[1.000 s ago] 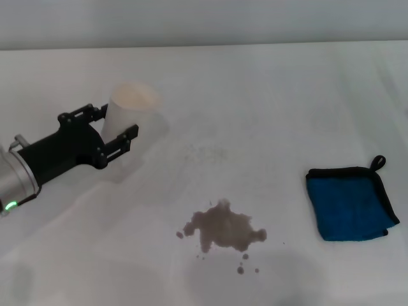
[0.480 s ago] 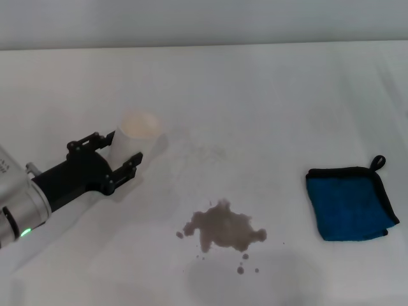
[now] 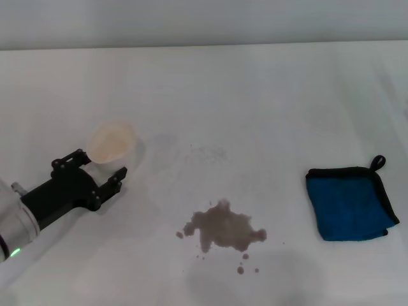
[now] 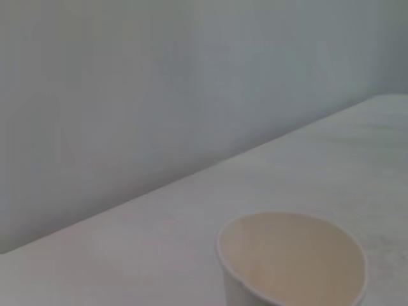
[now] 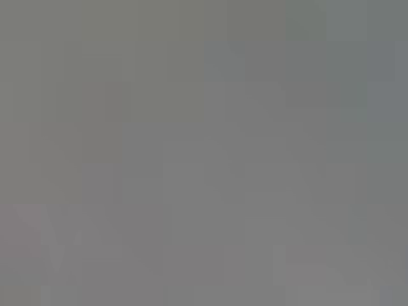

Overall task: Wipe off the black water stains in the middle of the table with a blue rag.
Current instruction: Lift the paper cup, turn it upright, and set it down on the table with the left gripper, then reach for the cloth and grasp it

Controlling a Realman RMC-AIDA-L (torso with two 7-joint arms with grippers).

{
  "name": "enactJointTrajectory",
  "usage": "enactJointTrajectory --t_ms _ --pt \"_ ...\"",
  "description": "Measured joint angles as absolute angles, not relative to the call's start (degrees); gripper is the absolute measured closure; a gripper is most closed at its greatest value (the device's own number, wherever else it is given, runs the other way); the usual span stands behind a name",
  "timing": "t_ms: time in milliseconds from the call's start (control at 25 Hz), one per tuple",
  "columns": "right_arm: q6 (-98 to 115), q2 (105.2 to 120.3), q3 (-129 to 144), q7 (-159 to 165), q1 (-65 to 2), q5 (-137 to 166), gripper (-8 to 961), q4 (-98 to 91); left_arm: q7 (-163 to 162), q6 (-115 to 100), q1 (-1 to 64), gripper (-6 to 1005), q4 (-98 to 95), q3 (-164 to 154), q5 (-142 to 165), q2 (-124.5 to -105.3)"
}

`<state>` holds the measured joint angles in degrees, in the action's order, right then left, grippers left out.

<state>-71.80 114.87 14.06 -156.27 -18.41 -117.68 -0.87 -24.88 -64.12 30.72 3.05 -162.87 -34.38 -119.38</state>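
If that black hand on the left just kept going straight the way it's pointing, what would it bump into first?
The left hand points toward the far right of the table and already has the pale cup between its fingers, so that comes first. Beyond it looks like bare tabletop, though depth is uncertain.

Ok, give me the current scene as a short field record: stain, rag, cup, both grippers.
stain: black water stains on the table, mid-front, unwiped
rag: blue rag lying flat to the stain's right, untouched
cup: white paper cup, empty, to the stain's left
left gripper: left gripper around the cup's base, fingers either side
right gripper: not in view
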Motion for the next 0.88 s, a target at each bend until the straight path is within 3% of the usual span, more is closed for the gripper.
enactJointTrajectory --t_ms 480,600,880 --pt "-71.67 114.95 14.15 -156.27 -18.64 -117.68 95 -0.87 -23.02 -63.53 30.40 242 2.76 -162.94 -39.57 -119.11" --pt "-71.67 114.96 14.15 -156.27 -18.69 -117.68 95 -0.87 -23.02 -63.27 30.58 107 2.81 -162.95 -39.42 -119.10" --pt "-72.21 114.96 14.07 -155.60 -18.59 -117.68 95 -0.80 -23.20 -62.63 29.36 107 2.70 -162.88 -39.57 -119.03"
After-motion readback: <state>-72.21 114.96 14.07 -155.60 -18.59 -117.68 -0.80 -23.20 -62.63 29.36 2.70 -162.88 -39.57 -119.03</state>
